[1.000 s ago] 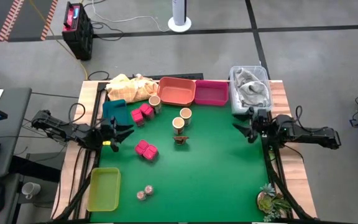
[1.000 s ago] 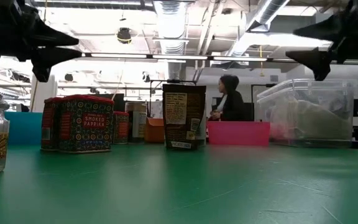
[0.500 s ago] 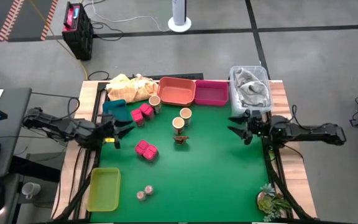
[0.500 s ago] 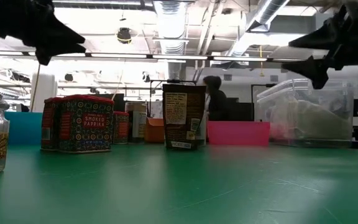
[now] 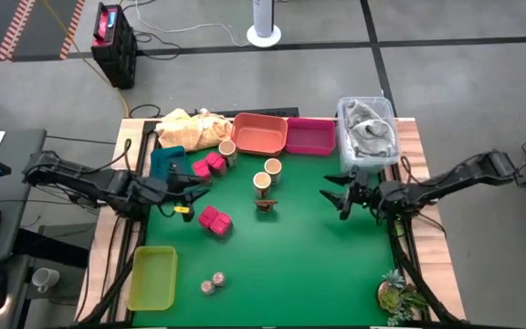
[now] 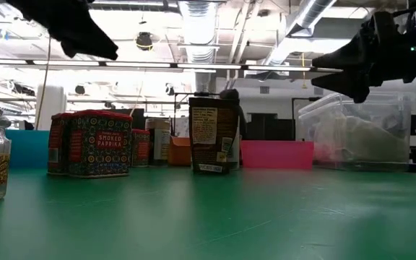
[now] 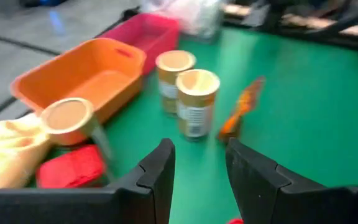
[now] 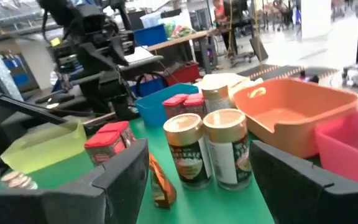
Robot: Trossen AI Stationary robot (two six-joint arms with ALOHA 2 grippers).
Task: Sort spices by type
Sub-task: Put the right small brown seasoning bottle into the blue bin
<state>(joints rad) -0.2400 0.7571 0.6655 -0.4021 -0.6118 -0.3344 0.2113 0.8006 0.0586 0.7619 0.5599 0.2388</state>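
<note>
Spices stand on the green mat. Three tan round jars (image 5: 227, 149) (image 5: 272, 168) (image 5: 262, 183) are near the middle back, with a brown stand-up pouch (image 5: 265, 205) just in front of them. Red cube boxes sit in two groups (image 5: 208, 166) (image 5: 215, 220). Tiny shakers (image 5: 212, 285) stand near the front. My left gripper (image 5: 197, 194) (image 7: 197, 163) hovers open above the mat, left of the nearer red boxes. My right gripper (image 5: 334, 196) (image 8: 197, 180) hovers open right of the jars, pointing level toward them. Neither holds anything.
An orange tray (image 5: 259, 133) and a magenta tray (image 5: 310, 136) line the far edge, with a clear bin (image 5: 367, 132) at the far right. A teal tray (image 5: 166, 160) and yellow cloth (image 5: 190, 128) lie far left. A yellow-green tray (image 5: 152, 277) sits front left.
My left gripper has risen and reached out from the table's left edge toward the middle. My right gripper has reached out from the right edge toward the jars. Both have stayed open. No spice has moved.
</note>
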